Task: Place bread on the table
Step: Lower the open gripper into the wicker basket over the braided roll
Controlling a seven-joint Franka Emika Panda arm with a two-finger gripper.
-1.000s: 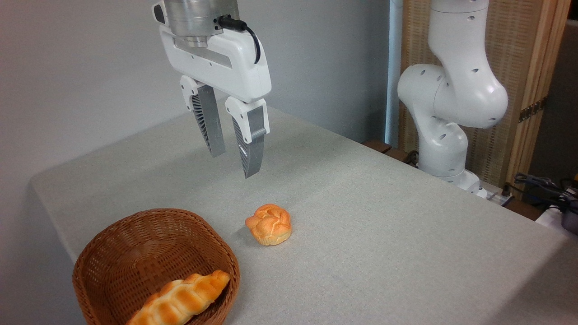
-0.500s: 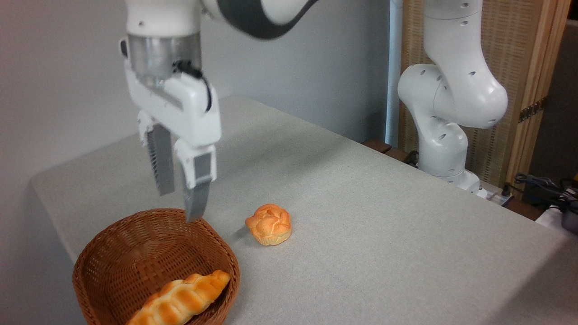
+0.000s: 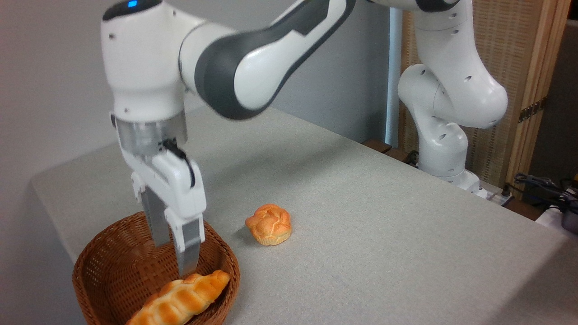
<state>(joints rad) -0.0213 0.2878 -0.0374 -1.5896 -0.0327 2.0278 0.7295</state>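
The long braided golden bread [image 3: 180, 300] lies in the brown wicker basket [image 3: 97, 271] at the lower left, its lower end cut off by the frame edge. My gripper [image 3: 174, 259] points straight down inside the basket, open, with nothing between its fingers. Its nearer fingertip hangs just above the loaf's upper end. The grey-beige cloth table [image 3: 361, 216] spreads to the right of the basket.
A small round knotted bun [image 3: 269, 224] sits on the cloth just right of the basket. The arm's white base [image 3: 445, 149] stands at the table's far right edge, with cables [image 3: 542, 185] beyond it. A grey wall is behind.
The gripper has come down and to the left, from high over the table to inside the basket, just above the loaf. Bread, bun and basket have stayed put.
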